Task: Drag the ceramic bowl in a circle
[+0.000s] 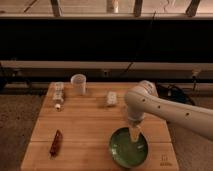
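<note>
Green ceramic bowl (122, 150) low and right of centre on the wooden table (85, 125), gripper (135, 134) down over its upper part, open or closed cannot be told, pale packet (111, 98) above, white cup (78, 83) upper left, dark red bar (56, 142) lower left.

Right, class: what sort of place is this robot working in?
Likely an indoor robot test bench: a pale wooden tabletop beside a dark wall, with the end effector at the glossy round green ceramic bowl.
</note>
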Action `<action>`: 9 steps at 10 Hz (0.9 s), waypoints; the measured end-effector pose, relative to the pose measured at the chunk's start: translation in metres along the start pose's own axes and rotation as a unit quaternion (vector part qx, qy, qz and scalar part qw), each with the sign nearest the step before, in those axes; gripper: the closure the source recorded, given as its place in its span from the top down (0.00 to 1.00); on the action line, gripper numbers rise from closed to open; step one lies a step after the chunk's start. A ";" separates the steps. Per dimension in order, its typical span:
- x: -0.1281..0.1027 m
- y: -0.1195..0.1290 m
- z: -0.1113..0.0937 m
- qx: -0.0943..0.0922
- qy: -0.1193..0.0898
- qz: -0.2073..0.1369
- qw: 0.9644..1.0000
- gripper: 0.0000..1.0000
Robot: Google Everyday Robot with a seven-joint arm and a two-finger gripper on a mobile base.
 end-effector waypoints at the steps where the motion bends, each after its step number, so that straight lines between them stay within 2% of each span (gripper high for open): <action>1: 0.005 0.000 0.008 -0.002 0.000 0.000 1.000 0.80; 6: 0.026 0.004 0.036 -0.020 -0.013 0.009 1.000 0.79; 7: 0.028 0.005 0.038 -0.022 -0.016 0.012 1.000 0.75; 9: 0.030 0.006 0.046 -0.025 -0.023 0.016 0.999 0.52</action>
